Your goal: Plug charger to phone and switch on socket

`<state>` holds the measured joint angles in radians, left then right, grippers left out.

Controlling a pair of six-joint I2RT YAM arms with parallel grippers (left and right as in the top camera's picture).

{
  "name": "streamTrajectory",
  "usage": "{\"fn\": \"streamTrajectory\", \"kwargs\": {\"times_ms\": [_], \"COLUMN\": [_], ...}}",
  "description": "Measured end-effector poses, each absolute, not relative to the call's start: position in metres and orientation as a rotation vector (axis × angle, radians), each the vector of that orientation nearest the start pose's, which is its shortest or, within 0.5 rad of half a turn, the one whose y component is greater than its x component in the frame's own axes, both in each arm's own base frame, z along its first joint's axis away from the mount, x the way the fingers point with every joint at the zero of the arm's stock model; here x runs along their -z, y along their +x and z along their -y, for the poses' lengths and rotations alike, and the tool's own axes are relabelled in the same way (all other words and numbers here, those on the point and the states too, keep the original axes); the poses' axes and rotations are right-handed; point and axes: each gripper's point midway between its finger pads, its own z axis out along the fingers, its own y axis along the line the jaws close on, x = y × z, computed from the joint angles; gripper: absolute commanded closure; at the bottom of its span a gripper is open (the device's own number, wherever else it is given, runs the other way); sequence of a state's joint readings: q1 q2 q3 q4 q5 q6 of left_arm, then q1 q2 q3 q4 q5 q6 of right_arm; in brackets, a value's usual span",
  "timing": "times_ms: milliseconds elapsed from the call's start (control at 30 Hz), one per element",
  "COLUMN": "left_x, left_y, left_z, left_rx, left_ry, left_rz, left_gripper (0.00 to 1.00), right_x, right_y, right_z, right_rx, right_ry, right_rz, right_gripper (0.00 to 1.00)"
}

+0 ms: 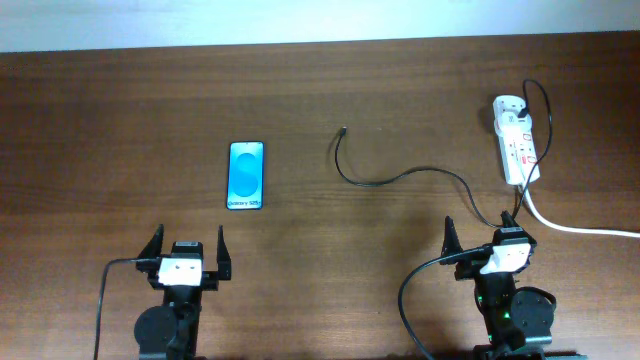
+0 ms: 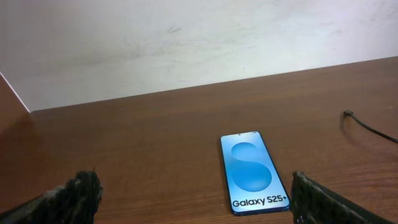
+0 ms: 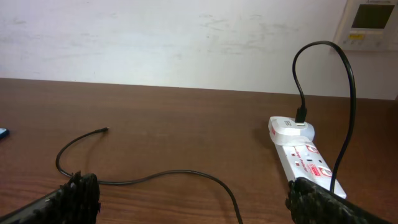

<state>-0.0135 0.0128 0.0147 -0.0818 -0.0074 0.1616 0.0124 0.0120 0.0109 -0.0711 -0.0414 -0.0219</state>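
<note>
The phone lies flat, screen up and lit blue, left of centre; it also shows in the left wrist view. The charger cable runs from its free tip in a curve to a black plug seated in the far end of the white socket strip, which also shows in the right wrist view. My left gripper is open and empty, near the front edge in front of the phone. My right gripper is open and empty, with the cable lying on the table between its fingers.
The socket's thick white cord runs off to the right edge. A white wall stands behind the table's far edge, with a wall control panel at the right. The arms' own black cables loop at the front.
</note>
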Motion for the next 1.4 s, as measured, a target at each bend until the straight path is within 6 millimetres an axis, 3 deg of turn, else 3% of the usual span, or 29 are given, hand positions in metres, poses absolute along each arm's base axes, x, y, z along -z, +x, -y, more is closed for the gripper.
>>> {"fn": "streamTrajectory", "kwargs": {"times_ms": [433,733,800,833,867,967,1100,1133,1200,1300,1400], "left_x": [-0.158,-0.173,-0.181,-0.202,-0.207,-0.229,-0.236,-0.243,-0.24,-0.244,-0.234], "left_y": [0.246,0.248,0.25,0.254,0.255,0.274,0.303,0.323,0.337,0.376,0.406], "left_z": [0.003,0.013,0.014,0.016,0.016,0.026,0.035,0.04,0.046,0.049,0.051], "left_rx": [-0.114,-0.05,-0.038,-0.03,-0.028,0.026,0.092,0.126,0.169,0.209,0.251], "left_ry": [0.143,0.161,0.166,0.173,0.175,0.218,0.256,0.275,0.293,0.3,0.296], "left_rz": [-1.643,-1.604,-1.628,-1.623,-1.625,-1.721,-1.857,-1.894,-1.975,-2.085,-2.261], "left_gripper": [0.01,0.01,0.01,0.01,0.01,0.01,0.01,0.01,0.01,0.01,0.01], "right_x": [-0.159,-0.159,-0.159,-0.159,-0.158,-0.159,-0.159,-0.159,-0.159,-0.159,-0.159], "right_y": [0.246,0.246,0.246,0.246,0.246,0.246,0.246,0.246,0.246,0.246,0.246], "right_z": [-0.01,-0.01,-0.01,-0.01,-0.01,-0.01,-0.01,-0.01,-0.01,-0.01,-0.01], "right_rx": [-0.027,-0.027,-0.027,-0.026,-0.027,-0.026,-0.026,-0.026,-0.026,-0.026,-0.026], "right_ry": [-0.06,-0.06,-0.059,-0.06,-0.06,-0.06,-0.06,-0.059,-0.059,-0.06,-0.06], "right_rz": [-1.642,-1.642,-1.642,-1.642,-1.643,-1.64,-1.641,-1.642,-1.641,-1.641,-1.641], "right_gripper": [0.02,0.02,0.02,0.01,0.01,0.02,0.01,0.01,0.01,0.02,0.02]}}
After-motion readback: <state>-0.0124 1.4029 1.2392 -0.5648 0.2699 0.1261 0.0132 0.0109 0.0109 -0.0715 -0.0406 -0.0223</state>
